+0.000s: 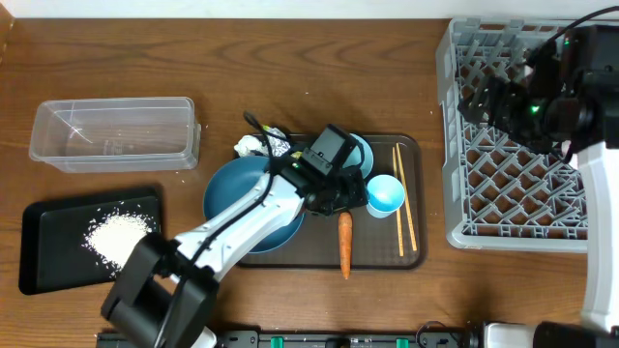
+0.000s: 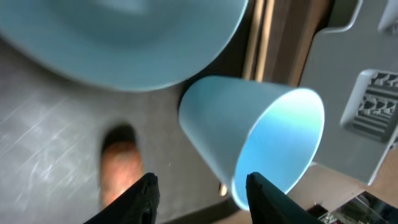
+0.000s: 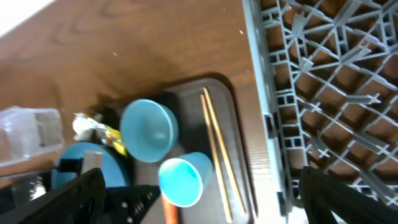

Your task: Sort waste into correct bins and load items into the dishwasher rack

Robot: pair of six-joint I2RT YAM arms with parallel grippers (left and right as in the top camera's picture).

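The left gripper (image 2: 200,183) is hovering low over the brown tray (image 1: 375,246), its 2 fingers (image 2: 146,196) standing apart and holding nothing. The light-blue cup (image 2: 249,134) is standing just ahead of the gap, toward 1 o'clock in the left wrist view. The cup is showing its blue inside and seems to be standing upright, mouth up, so the spread probably suits straddling its wall. On the tray the cup is sitting at 3 o'clock, between the carrot (image 1: 344,242) at 6 o'clock and the chopsticks (image 1: 401,198) lying along the 3 o'clock edge. The light-blue bowl (image 3: 148,129) is sitting at 12 o'clock, and the dark-blue bowl (image 1: 237,193) is overhanging the 9 o'clock edge. Tissue (image 1: 250,147) and foil (image 1: 280,145) are bunching at 11 o'clock. The right gripper (image 3: 202,177) is hanging wide apart and empty over the dishwasher rack (image 1: 493,193) at the table's 3 o'clock, likely parked there to keep out of the left arm's way. The rack appears to be holding nothing yet. Rice (image 1: 116,237) is lying heaped in the black tray (image 1: 48,242) at 8 o'clock, while the clear tub (image 1: 111,130) at 10 o'clock is standing empty, so most of the sorting is waiting.
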